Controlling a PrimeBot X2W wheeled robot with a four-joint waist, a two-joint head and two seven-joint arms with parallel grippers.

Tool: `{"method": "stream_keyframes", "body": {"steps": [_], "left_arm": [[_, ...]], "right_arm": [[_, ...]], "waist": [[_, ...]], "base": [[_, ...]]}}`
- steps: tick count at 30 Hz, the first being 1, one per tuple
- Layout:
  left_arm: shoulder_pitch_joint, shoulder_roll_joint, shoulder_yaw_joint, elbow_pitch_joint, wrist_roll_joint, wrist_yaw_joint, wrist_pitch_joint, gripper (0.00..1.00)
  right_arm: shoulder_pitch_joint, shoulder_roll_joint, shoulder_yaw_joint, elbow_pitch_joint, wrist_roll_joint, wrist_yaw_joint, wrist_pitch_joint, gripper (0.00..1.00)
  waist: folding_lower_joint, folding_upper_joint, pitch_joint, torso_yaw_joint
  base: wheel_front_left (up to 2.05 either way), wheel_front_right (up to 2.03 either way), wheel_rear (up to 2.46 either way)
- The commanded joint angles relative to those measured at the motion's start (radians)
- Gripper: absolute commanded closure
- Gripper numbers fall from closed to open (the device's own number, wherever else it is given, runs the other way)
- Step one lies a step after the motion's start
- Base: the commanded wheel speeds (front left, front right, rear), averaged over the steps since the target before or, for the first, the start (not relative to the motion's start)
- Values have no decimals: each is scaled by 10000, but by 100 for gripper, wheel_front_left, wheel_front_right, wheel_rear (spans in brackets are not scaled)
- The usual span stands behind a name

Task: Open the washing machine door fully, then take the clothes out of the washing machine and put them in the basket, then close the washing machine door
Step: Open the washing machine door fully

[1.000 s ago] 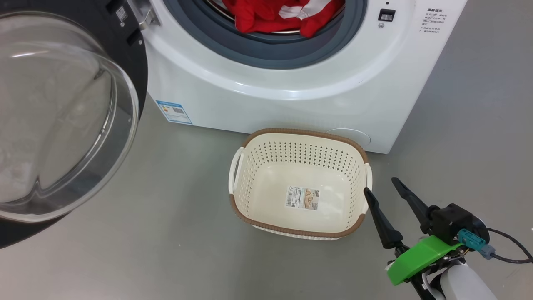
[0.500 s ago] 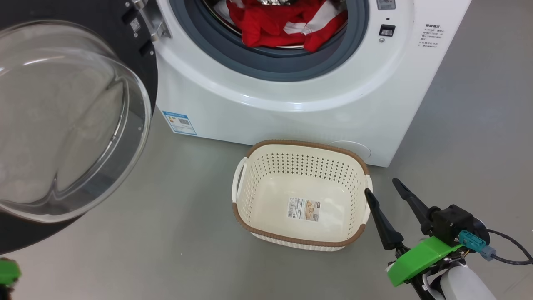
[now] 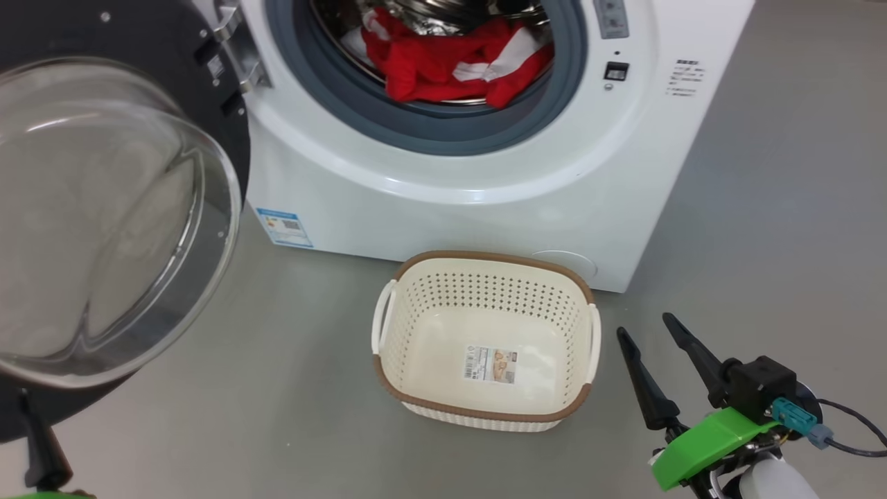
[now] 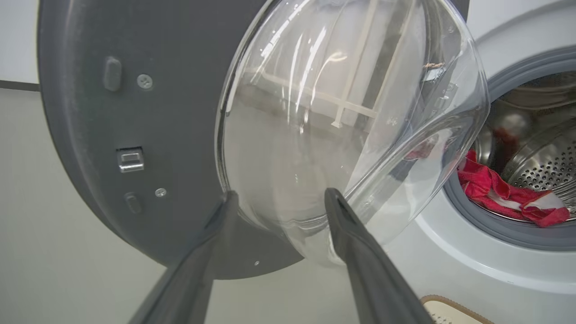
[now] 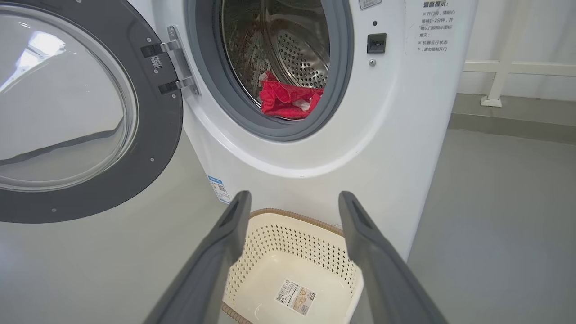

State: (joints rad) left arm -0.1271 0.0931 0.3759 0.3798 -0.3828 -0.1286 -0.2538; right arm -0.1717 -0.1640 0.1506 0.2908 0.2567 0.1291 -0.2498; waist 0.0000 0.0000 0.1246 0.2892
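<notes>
At twelve o'clock in the head view, clothes (image 3: 429, 69) lie low at the drum's front inside the washer (image 3: 485, 208). Its door (image 3: 104, 208) stands wide at nine o'clock. Left jaws and right jaws are both spread, holding nothing. A good reach, I judge, clears the gasket (image 3: 429, 135), pinches a thick red fold, and lifts free before lowering to the basket (image 3: 485, 257) at six o'clock.

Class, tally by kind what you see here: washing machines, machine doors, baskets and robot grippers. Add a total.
Washing machine: 1
Washing machine door: 1
Basket: 1
Grippers: 2, left gripper and right gripper
Total: 5
</notes>
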Motion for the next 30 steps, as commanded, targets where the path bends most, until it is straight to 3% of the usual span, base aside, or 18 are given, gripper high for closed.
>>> {"method": "stream_keyframes", "body": {"steps": [1,20,30], "left_arm": [[130,260,77,-464,82,-21,-80,0],[1243,568,-3239,-2369,-461,-21,-80,0],[1431,718,-3777,-2776,-487,-21,-80,0]], "right_arm": [[107,51,98,-182,9,16,-120,0],[711,208,-1027,-544,-189,16,-120,0],[858,280,-1350,-720,-218,16,-120,0]], "waist": [[0,0,-108,-224],[0,0,-188,-1711],[0,0,-199,-2548]], "base": [[0,0,0],[0,0,0],[0,0,0]]}}
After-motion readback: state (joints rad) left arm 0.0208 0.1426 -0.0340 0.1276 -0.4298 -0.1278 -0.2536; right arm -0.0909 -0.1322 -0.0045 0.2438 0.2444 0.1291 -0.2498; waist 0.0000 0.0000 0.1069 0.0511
